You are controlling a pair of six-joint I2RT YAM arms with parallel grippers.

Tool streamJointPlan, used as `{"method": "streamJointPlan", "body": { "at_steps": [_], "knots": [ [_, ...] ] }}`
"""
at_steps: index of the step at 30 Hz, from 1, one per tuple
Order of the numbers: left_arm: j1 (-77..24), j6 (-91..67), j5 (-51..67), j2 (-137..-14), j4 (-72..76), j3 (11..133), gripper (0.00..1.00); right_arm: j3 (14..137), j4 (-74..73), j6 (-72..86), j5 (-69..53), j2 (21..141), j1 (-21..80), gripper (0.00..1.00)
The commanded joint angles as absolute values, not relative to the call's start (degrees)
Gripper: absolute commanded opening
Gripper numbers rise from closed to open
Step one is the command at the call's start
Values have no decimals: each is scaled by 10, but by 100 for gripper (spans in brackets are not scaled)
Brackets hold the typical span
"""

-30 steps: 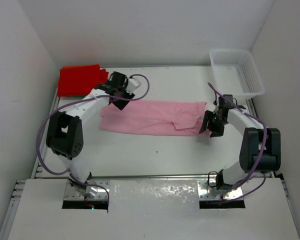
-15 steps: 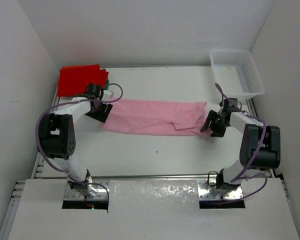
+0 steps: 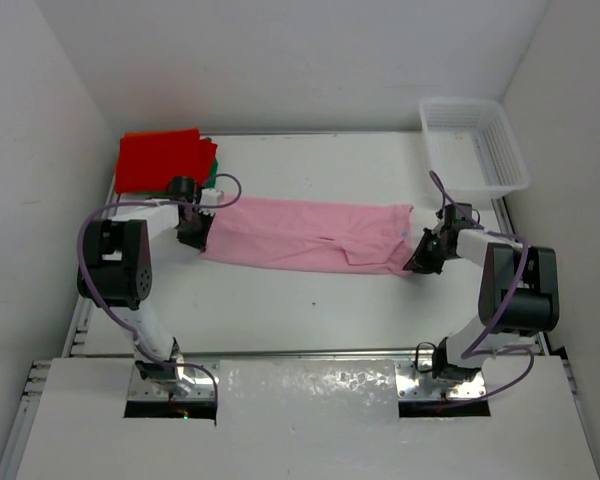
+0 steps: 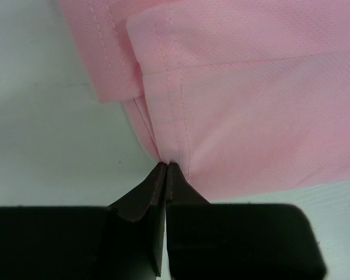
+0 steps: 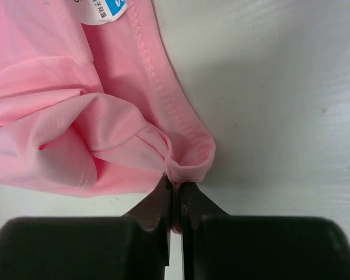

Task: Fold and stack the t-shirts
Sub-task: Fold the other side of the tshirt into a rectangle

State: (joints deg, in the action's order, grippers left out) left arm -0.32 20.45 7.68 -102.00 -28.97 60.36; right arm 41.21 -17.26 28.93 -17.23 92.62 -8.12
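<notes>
Pink t-shirt [image 3: 310,235] lies in a long folded band across the middle of the top view, flat on the white table [image 3: 310,310]. Your left gripper [image 3: 192,232] is down at the band's left end. On the left wrist view its fingertips [image 4: 157,181] are pressed together, nipping the stitched hem edge. Your right gripper [image 3: 417,262] is at the band's right end. On the right wrist view it pinches a bunched fold of pink cloth, with a white-and-blue label [image 5: 102,9] at the top edge of that frame. Red t-shirt [image 3: 158,158] sits folded at upper left, a strip of green t-shirt [image 3: 211,172] showing at its right edge. White lattice basket [image 3: 510,160] stands upper right, well apart from the pink cloth.
</notes>
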Motion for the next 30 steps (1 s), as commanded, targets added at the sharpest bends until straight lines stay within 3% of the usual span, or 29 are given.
{"method": "streamJointPlan", "body": {
  "at_steps": [1,7,12,13,14,16,17,18,19,26,29,30],
  "knots": [
    [-1,216,102,-1009,-297,576,0,393,-192,287,-167,899,-81,3],
    [47,267,12,-918,-331,520,0,318,-246,278,-163,803,-80,0],
    [46,295,6,-853,-381,472,0,255,-290,276,-167,709,-79,0],
    [46,305,9,-851,-386,468,0,249,-298,276,-170,699,-79,12],
    [47,310,13,-850,-389,457,18,243,-301,276,-171,690,-78,24],
    [47,311,11,-854,-384,453,40,235,-314,270,-178,674,-79,44],
    [47,311,10,-862,-385,458,50,243,-321,267,-178,672,-79,47],
    [47,310,9,-866,-388,467,53,252,-326,264,-171,671,-79,49],
    [47,310,6,-868,-393,495,63,266,-349,251,-164,669,-80,49],
    [43,321,-5,-841,-426,638,65,415,-460,203,-55,590,-79,48],
    [15,341,42,-818,-443,664,65,413,-461,209,-113,558,-71,29],
    [5,347,41,-816,-446,663,65,410,-461,226,-131,557,-62,18]
  ]
}}
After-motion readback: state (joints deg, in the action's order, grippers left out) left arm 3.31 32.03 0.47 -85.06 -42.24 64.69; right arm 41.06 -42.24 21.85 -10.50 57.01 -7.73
